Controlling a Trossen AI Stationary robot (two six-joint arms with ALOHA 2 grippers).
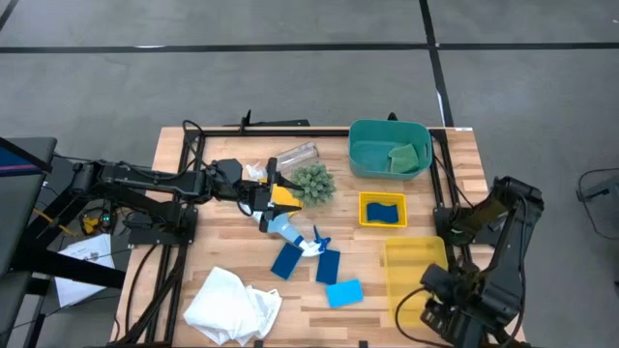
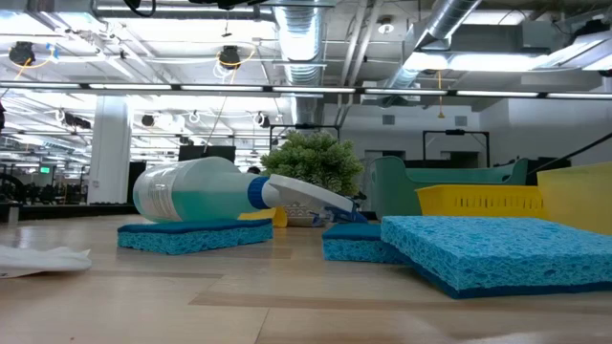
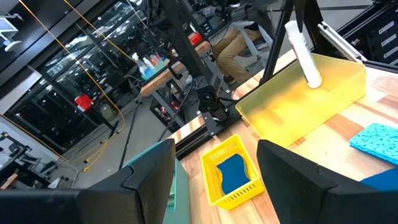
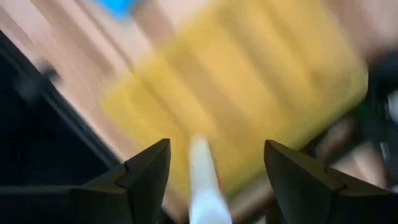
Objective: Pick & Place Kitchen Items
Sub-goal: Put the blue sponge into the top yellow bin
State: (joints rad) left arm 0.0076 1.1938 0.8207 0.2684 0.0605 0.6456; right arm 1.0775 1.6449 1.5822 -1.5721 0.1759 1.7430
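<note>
A clear spray bottle with blue liquid lies on its side, its body resting just beyond a dark blue sponge. Two more blue sponges lie near it. A clear cup lies at the far middle and a white cloth at the near left. My left gripper hangs open high above the table's middle, over a yellow sponge; nothing is between its fingers. My right gripper points down over the large yellow bin, open. A white rod shows between its fingers, apart from both.
A spiky green plant ball stands just beyond the left gripper. A teal bin holding green sponges stands at the far right. Nearer is a small yellow basket with a blue sponge inside. Black frame rails run along the table's sides.
</note>
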